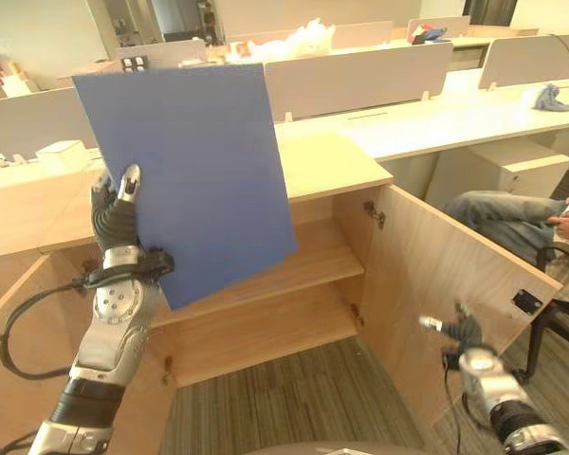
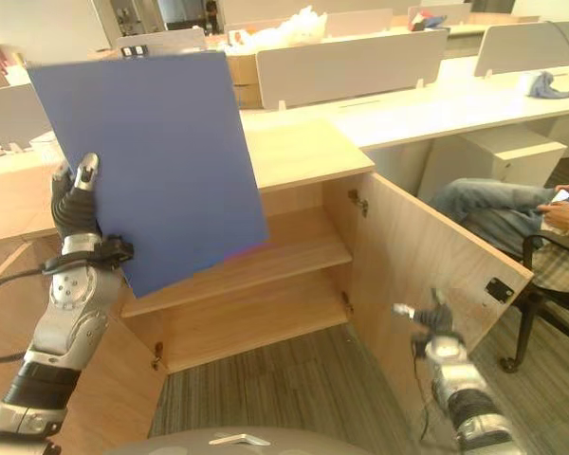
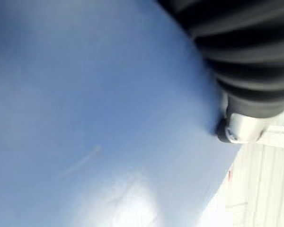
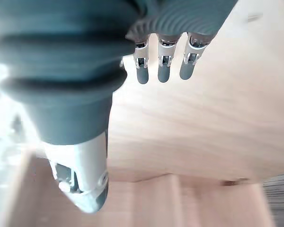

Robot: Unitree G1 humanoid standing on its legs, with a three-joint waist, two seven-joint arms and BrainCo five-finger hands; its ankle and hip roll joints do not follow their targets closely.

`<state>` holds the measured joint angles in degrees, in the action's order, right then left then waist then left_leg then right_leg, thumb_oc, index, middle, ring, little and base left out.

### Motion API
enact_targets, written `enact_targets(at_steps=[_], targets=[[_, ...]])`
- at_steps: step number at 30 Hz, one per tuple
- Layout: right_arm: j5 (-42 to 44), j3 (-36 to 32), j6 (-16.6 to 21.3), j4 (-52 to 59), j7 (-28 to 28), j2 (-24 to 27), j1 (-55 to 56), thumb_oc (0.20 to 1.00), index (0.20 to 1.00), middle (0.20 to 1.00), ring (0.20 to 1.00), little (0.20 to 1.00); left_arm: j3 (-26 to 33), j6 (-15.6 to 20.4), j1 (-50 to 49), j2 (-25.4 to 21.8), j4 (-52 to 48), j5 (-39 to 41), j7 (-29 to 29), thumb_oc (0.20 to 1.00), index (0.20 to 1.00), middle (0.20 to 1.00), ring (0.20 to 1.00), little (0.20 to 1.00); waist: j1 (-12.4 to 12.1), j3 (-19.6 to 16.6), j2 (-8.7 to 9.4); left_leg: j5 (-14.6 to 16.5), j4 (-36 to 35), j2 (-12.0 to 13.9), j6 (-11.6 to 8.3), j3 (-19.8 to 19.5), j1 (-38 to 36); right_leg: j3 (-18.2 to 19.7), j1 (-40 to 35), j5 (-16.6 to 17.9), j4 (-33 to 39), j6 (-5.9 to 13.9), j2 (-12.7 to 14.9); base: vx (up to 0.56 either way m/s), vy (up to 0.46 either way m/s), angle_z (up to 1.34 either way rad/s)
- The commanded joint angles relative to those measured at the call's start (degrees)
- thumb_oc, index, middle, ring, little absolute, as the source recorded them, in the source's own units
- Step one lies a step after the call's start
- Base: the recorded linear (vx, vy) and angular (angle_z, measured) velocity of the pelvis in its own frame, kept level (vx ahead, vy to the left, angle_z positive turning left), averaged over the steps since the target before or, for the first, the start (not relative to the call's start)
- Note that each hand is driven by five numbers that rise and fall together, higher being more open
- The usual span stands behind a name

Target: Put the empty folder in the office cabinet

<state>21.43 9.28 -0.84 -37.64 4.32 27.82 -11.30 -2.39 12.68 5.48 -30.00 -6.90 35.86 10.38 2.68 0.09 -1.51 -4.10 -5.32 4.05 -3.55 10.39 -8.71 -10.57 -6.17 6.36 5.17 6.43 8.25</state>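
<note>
I hold a plain blue folder [image 1: 185, 171] upright and a little tilted in front of the open wooden office cabinet [image 1: 322, 166]. My left hand [image 1: 116, 216] is shut on its lower left edge, with the thumb pressed on the front face. In the left wrist view the blue folder [image 3: 94, 118] lies right against the hand [image 3: 246, 56]. The folder hides part of the cabinet's bare shelves [image 1: 318, 258]. My right hand [image 1: 455, 332] hangs low beside the open right door [image 1: 436, 275]. Its fingers [image 4: 163, 71] are straight and hold nothing.
The cabinet's left door [image 1: 19, 360] also stands open beside my left arm. A person [image 1: 522, 213] sits on a chair at the right, close behind the right door. Desks with white partitions [image 1: 360, 76] and a white drawer unit [image 1: 512, 166] stand behind.
</note>
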Motion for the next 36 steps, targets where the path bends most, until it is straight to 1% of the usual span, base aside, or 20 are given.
enact_targets(at_steps=[1,2,3,4,5,6,7,9,13,15,16,19,21,25,30,31,36], targets=[[12.23,2.87,3.02,1.92,-2.97,2.06,-10.92,1.000,1.000,1.000,1.000,1.000,0.12,1.62,4.28,-2.50,-0.73,4.88,-3.53,0.200,0.200,0.200,0.200,0.200,-0.69,0.33,2.77,5.94,0.32,0.70,-3.16,2.20,-0.72,-3.24,-3.73,-6.56,-0.17,2.59,2.11,-0.01,-0.008,0.10],[15.32,3.37,3.16,3.79,-3.73,2.02,-12.38,1.000,1.000,1.000,1.000,1.000,-0.52,1.18,3.90,-2.51,-0.66,5.97,-4.15,0.200,0.200,0.200,0.200,0.200,-0.93,0.29,2.90,5.90,0.32,0.77,-3.19,2.20,-0.72,-3.32,-3.64,-6.48,-0.17,2.56,2.10,0.00,-0.003,0.09],[15.41,3.41,3.14,3.80,-3.72,2.05,-12.41,1.000,1.000,1.000,1.000,1.000,-0.48,1.18,3.91,-2.52,-0.64,6.02,-4.19,0.200,0.200,0.200,0.200,0.200,-0.91,0.31,2.88,5.91,0.32,0.77,-3.19,2.21,-0.73,-3.31,-3.65,-6.49,-0.17,2.56,2.09,-0.02,-0.003,0.11],[20.55,5.03,3.64,7.33,-4.99,1.33,-14.50,1.000,1.000,1.000,1.000,1.000,-1.83,0.59,3.62,-2.54,-1.00,7.78,-5.26,0.200,0.200,0.200,0.200,0.200,-1.25,0.42,3.00,5.80,0.32,0.85,-3.20,2.23,-0.68,-3.35,-3.44,-6.41,-0.17,2.53,2.01,-0.02,0.001,0.08],[22.74,5.89,4.06,9.11,-5.70,0.88,-15.23,1.000,1.000,1.000,1.000,1.000,-2.51,0.24,3.44,-2.37,-1.33,8.42,-5.73,0.200,0.200,0.200,0.200,0.200,-1.34,0.51,3.04,5.76,0.32,0.87,-3.20,2.23,-0.63,-3.28,-3.37,-6.33,-0.17,2.50,1.99,-0.02,0.001,0.07],[22.74,5.89,4.06,9.11,-5.70,0.88,-15.23,1.000,1.000,1.000,1.000,1.000,-2.51,0.24,3.44,-2.37,-1.33,8.42,-5.73,0.200,0.200,0.200,0.200,0.200,-1.34,0.51,3.04,5.76,0.32,0.87,-3.20,2.23,-0.63,-3.28,-3.37,-6.33,-0.17,2.50,1.99,0.00,0.000,0.00],[26.46,7.95,4.19,12.42,-7.13,-0.83,-16.31,1.000,1.000,1.000,1.000,1.000,-3.90,-0.28,3.27,-1.72,-2.07,10.42,-6.88,0.200,0.200,0.200,0.200,0.200,-1.51,0.62,3.15,5.67,0.32,0.93,-3.18,2.26,-0.55,-3.20,-3.22,-6.22,-0.17,2.46,1.95,0.00,0.000,0.00],[29.48,10.21,4.27,14.83,-8.15,-2.94,-16.98,1.000,1.000,1.000,1.000,1.000,-5.58,-0.74,3.65,-1.01,-2.95,11.90,-7.48,0.200,0.200,0.200,0.200,0.200,-1.56,0.68,3.25,5.59,0.32,1.03,-3.14,2.29,-0.47,-3.13,-3.07,-6.12,-0.17,2.39,1.95,0.00,0.000,0.00],[33.62,14.80,3.57,15.86,-8.84,-8.10,-17.67,1.000,1.000,1.000,1.000,1.000,-8.30,-1.20,5.21,1.17,-4.64,12.91,-7.72,0.200,0.200,0.200,0.200,0.200,-1.75,0.70,3.54,5.55,0.32,1.14,-3.13,2.28,-0.31,-3.01,-2.94,-6.04,-0.17,2.22,2.00,0.00,0.000,0.00],[33.63,14.82,3.57,15.86,-8.82,-8.11,-17.68,1.000,1.000,1.000,1.000,1.000,-8.28,-1.21,5.19,1.17,-4.66,12.90,-7.71,0.200,0.200,0.200,0.200,0.200,-1.73,0.68,3.55,5.55,0.32,1.14,-3.13,2.28,-0.30,-3.02,-2.94,-6.04,-0.17,2.22,2.00,0.00,0.000,0.00],[34.77,17.23,2.78,16.56,-8.81,-11.05,-17.56,1.000,1.000,1.000,1.000,1.000,-9.91,-1.71,6.04,2.62,-5.79,12.28,-7.42,0.200,0.200,0.200,0.200,0.200,-1.81,0.73,3.65,5.49,0.32,1.16,-3.16,2.25,-0.21,-2.99,-2.83,-5.95,-0.17,2.08,1.99,0.00,0.000,0.00],[35.13,18.28,2.86,18.98,-9.48,-12.59,-16.78,1.000,1.000,1.000,1.000,1.000,-10.13,-2.19,5.51,3.57,-6.57,11.72,-7.49,0.200,0.200,0.200,0.200,0.200,-1.86,0.85,3.69,5.40,0.32,1.14,-3.17,2.13,0.02,-3.10,-2.69,-5.88,-0.17,2.02,2.05,0.00,0.000,0.00],[34.79,19.26,2.80,20.86,-10.07,-13.05,-16.20,1.000,1.000,1.000,1.000,1.000,-10.09,-2.30,5.16,4.02,-6.76,11.41,-7.48,0.200,0.200,0.200,0.200,0.200,-1.94,0.89,3.71,5.40,0.32,1.08,-3.12,2.11,0.04,-3.12,-2.56,-5.80,-0.17,1.98,2.12,0.00,0.000,0.00],[34.18,20.12,2.81,24.89,-11.20,-12.27,-14.90,1.000,1.000,1.000,1.000,1.000,-9.05,-2.36,3.70,4.34,-7.59,10.62,-7.63,0.200,0.200,0.200,0.200,0.200,-1.96,0.94,3.77,5.43,0.32,1.04,-3.09,2.03,0.25,-3.25,-2.41,-5.75,-0.17,2.03,2.25,0.00,0.000,0.00],[33.69,18.18,3.25,26.38,-10.86,-11.07,-12.85,1.000,1.000,1.000,1.000,1.000,-7.78,-2.55,2.07,4.91,-7.92,10.04,-7.83,0.200,0.200,0.200,0.200,0.200,-2.01,0.86,3.89,5.53,0.32,0.98,-2.98,1.98,0.47,-3.43,-2.26,-5.69,-0.17,2.13,2.47,0.00,0.000,0.00],[33.44,16.59,3.54,26.14,-9.95,-10.71,-12.04,1.000,1.000,1.000,1.000,1.000,-7.20,-2.68,1.54,4.98,-8.13,9.79,-7.78,0.200,0.200,0.200,0.200,0.200,-1.97,0.81,3.96,5.60,0.32,0.96,-2.92,2.03,0.51,-3.46,-2.20,-5.64,-0.17,2.19,2.55,0.00,0.000,0.00],[33.10,14.26,3.98,25.58,-8.56,-10.91,-11.15,1.000,1.000,1.000,1.000,1.000,-6.65,-2.93,0.82,5.20,-8.28,9.32,-7.68,0.200,0.200,0.200,0.200,0.200,-1.91,0.75,4.01,5.66,0.32,0.89,-2.87,2.05,0.54,-3.47,-2.15,-5.61,-0.17,2.24,2.63,0.00,0.000,0.00]])
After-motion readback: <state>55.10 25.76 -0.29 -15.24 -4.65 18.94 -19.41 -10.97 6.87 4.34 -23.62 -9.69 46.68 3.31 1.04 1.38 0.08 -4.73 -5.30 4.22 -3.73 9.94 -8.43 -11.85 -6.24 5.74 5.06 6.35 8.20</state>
